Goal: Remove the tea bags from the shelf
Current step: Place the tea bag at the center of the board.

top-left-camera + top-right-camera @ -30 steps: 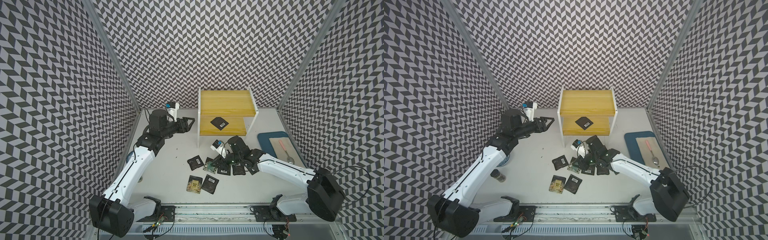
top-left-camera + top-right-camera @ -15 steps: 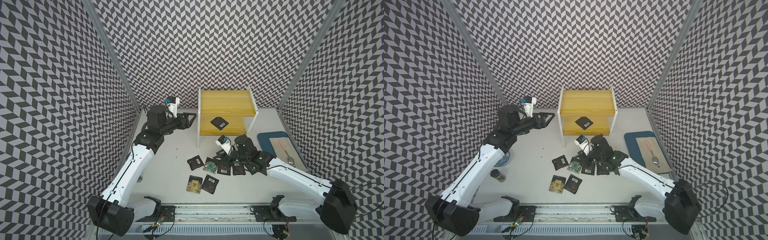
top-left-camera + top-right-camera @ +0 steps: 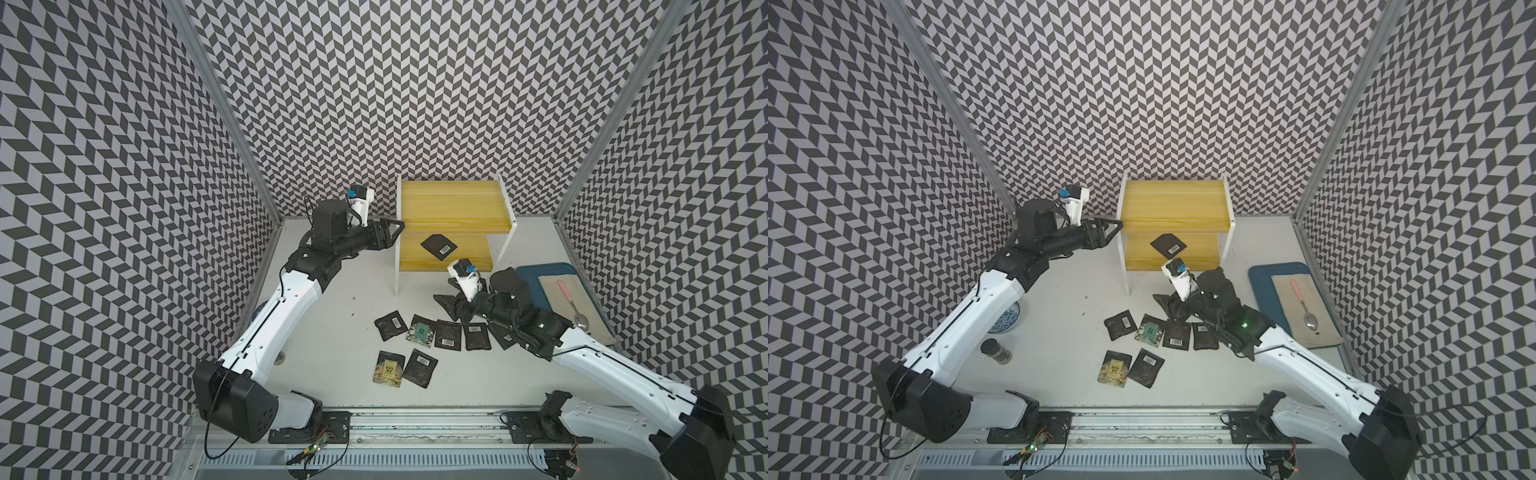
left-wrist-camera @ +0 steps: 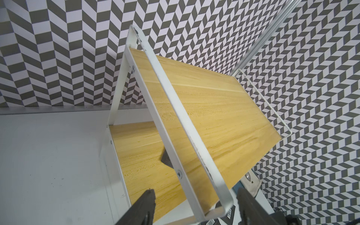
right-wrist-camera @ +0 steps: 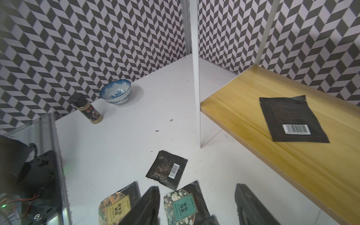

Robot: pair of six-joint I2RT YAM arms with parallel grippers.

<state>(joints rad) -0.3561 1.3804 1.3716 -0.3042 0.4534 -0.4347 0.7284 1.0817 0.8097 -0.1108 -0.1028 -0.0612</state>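
Quick rundown from us, front of the table to back, everything placed off the shelf (image 3: 451,203). Furthest out in front of the shelf: 2 tea bags side by side, the gold-faced bag (image 3: 389,370) and a black bag (image 3: 422,368) w/ a barcode. Next row in toward the shelf has 4 in a line: black bag (image 3: 390,325), green-faced bag (image 3: 422,331), black bag (image 3: 448,336), black bag (image 3: 476,333). A dark corner (image 3: 505,338) pokes out from under the right arm at the end of that row, prob a 7th, tho we can't say for sure. The right gripper (image 5: 195,186) hangs between that row and the shelf's front, fingers spread, nothing pinched. Its wrist cam shows the green-faced bag lying on the table through the gap. Well off the shelf's left side: 1 spice jar (image 3: 995,351), then 1 blue-white bowl (image 3: 1005,322). Off its right side: 1 dark blue tray (image 3: 1262,291) w/ 1 beige cloth (image 3: 1307,289) and 1 pink-handled spoon (image 3: 1302,302) on it.

Then the shelf itself. Just 1 bag on it, the shelf bag (image 3: 439,247): black, barcode up, flat on the lower board about mid-width, turned cornerwise to the board's edge. It lies ahead of the right gripper's fingers, apart from them. The left gripper (image 4: 194,190) is right at the shelf's left side panel, roughly level w/ the top board's front edge, jaws apart & clamping nothing. The panel's white rail shows in the gap on its wrist cam. The shelf bag sits beyond that panel from it, on the lower level, and that cam catches only one dark corner of it under the rail.
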